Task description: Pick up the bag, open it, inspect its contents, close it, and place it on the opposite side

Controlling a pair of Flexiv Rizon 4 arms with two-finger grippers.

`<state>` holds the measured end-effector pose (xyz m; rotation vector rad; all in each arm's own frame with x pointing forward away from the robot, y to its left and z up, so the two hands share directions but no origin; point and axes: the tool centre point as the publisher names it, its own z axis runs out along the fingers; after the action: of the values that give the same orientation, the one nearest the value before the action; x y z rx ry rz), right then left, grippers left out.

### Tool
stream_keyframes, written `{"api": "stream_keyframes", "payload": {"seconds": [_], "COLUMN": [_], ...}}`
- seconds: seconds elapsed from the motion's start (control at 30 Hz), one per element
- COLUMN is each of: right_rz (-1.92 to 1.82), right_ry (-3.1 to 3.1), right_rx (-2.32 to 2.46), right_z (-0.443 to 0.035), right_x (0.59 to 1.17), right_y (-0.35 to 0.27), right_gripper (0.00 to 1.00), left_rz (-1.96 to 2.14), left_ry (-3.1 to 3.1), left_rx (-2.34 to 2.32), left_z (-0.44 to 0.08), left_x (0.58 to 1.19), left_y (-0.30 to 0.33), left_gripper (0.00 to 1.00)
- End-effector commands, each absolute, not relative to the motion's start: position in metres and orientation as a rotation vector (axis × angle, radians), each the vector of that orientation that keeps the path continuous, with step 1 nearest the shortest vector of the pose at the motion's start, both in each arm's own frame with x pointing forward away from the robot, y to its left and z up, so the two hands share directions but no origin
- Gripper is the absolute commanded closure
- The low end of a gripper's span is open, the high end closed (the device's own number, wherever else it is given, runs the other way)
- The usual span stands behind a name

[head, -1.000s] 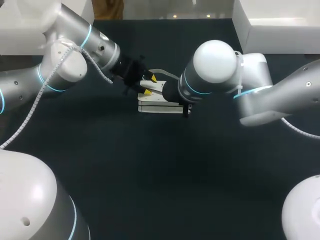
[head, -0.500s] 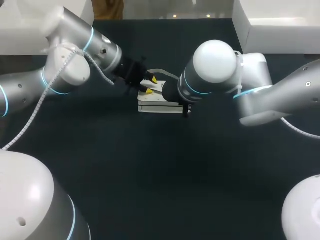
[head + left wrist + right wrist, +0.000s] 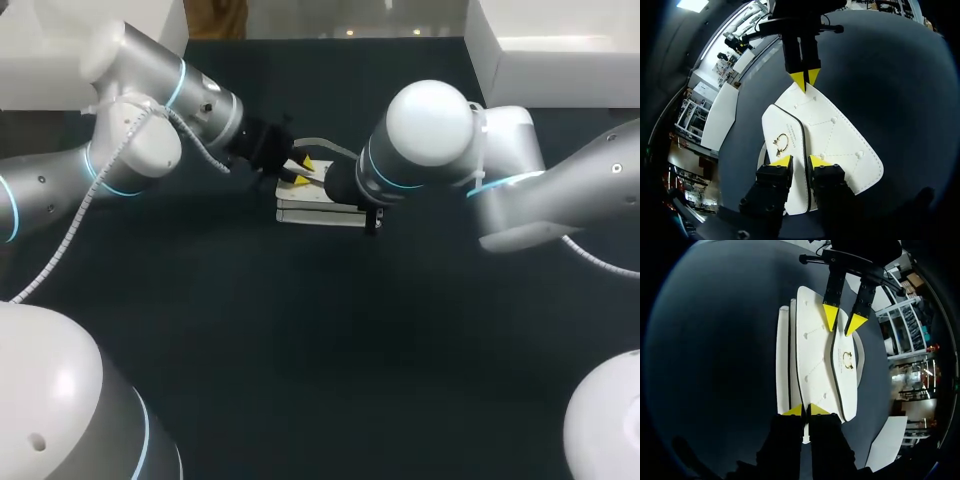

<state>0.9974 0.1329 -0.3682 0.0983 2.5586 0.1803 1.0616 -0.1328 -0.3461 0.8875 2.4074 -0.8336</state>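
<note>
Counter (image 3: pixel 330 350): dark, with the task's thing towards its far middle.
Bag (image 3: pixel 318 212): white, lying flat on the counter between the two arms, not lifted.
Right gripper (image 3: pixel 806 410): at one end of the bag, its yellow tips drawn almost together on the end edge, seemingly pinching it to hold the bag down.
Flap (image 3: pixel 785 125): folded flat over the body, its gold clasp (image 3: pixel 781 143) on top, so the bag looks shut.
Left gripper (image 3: pixel 801 161): at the opposite end, fingers spread, one tip on the flap and one on the body, the flap's dark edge running between them.
Done: both arms are set at the bag and little more.
Left: lifting, raising the flap, looking inside, shutting it, and setting it on the other side.
Stage: I judge it early, just before the opening.
</note>
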Motion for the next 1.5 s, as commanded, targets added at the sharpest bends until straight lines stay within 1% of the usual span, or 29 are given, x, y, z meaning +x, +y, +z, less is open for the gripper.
{"api": "stream_keyframes", "payload": {"seconds": [0.03,0.3,0.37,0.4,0.47,0.5,0.57,0.67,0.77,0.93,0.97,1.0,1.03,1.3,1.33,1.37,1.4,1.43,1.47,1.5], "right_rz": [0.180,0.180,0.180,0.180,0.180,0.180,0.180,0.180,0.180,0.180,0.180,0.180,0.180,0.180,0.180,0.180,0.180,0.180,0.180,0.180], "right_ry": [2.556,2.556,2.556,2.556,2.556,2.556,2.556,2.556,2.556,2.556,2.556,2.556,2.556,2.556,2.556,2.556,2.556,2.556,2.556,2.556], "right_rx": [0.099,0.099,0.099,0.099,0.099,0.099,0.099,0.099,0.099,0.099,0.099,0.099,0.099,0.099,0.099,0.099,0.099,0.099,0.099,0.099], "right_z": [-0.370,-0.370,-0.370,-0.370,-0.370,-0.370,-0.370,-0.370,-0.370,-0.370,-0.370,-0.370,-0.370,-0.370,-0.370,-0.370,-0.370,-0.370,-0.370,-0.370], "right_x": [0.997,0.997,0.997,0.997,0.997,0.997,0.997,0.997,0.997,0.997,0.997,0.997,0.997,0.997,0.997,0.997,0.997,0.997,0.997,0.997], "right_y": [0.133,0.133,0.133,0.133,0.133,0.133,0.133,0.133,0.133,0.133,0.133,0.133,0.133,0.133,0.133,0.133,0.133,0.133,0.133,0.133], "right_gripper": [1.00,1.00,1.00,1.00,1.00,1.00,1.00,1.00,1.00,1.00,1.00,1.00,1.00,1.00,1.00,1.00,1.00,1.00,1.00,1.00], "left_rz": [-0.849,-0.836,-0.838,-0.840,-0.842,-0.842,-0.841,-0.831,-0.820,-0.805,-0.808,-0.807,-0.806,-0.803,-0.802,-0.801,-0.798,-0.797,-0.798,-0.799], "left_ry": [2.399,2.400,2.403,2.404,2.405,2.405,2.406,2.411,2.416,2.413,2.413,2.413,2.411,2.406,2.407,2.407,2.407,2.406,2.405,2.403], "left_rx": [0.892,0.908,0.907,0.907,0.913,0.916,0.921,0.929,0.932,0.911,0.906,0.905,0.900,0.903,0.907,0.910,0.914,0.919,0.921,0.923], "left_z": [-0.344,-0.342,-0.343,-0.343,-0.343,-0.343,-0.344,-0.346,-0.349,-0.353,-0.352,-0.352,-0.351,-0.348,-0.349,-0.349,-0.350,-0.350,-0.350,-0.350], "left_x": [1.059,1.057,1.058,1.057,1.056,1.056,1.055,1.055,1.055,1.060,1.061,1.062,1.062,1.061,1.061,1.060,1.060,1.059,1.059,1.058], "left_y": [-0.132,-0.132,-0.132,-0.132,-0.133,-0.134,-0.134,-0.135,-0.136,-0.138,-0.138,-0.138,-0.138,-0.135,-0.135,-0.135,-0.135,-0.135,-0.135,-0.135], "left_gripper": [0.88,0.85,0.87,0.86,0.78,0.76,0.75,0.75,0.73,0.80,0.87,0.91,1.00,1.00,0.82,0.72,0.50,0.34,0.33,0.37]}}
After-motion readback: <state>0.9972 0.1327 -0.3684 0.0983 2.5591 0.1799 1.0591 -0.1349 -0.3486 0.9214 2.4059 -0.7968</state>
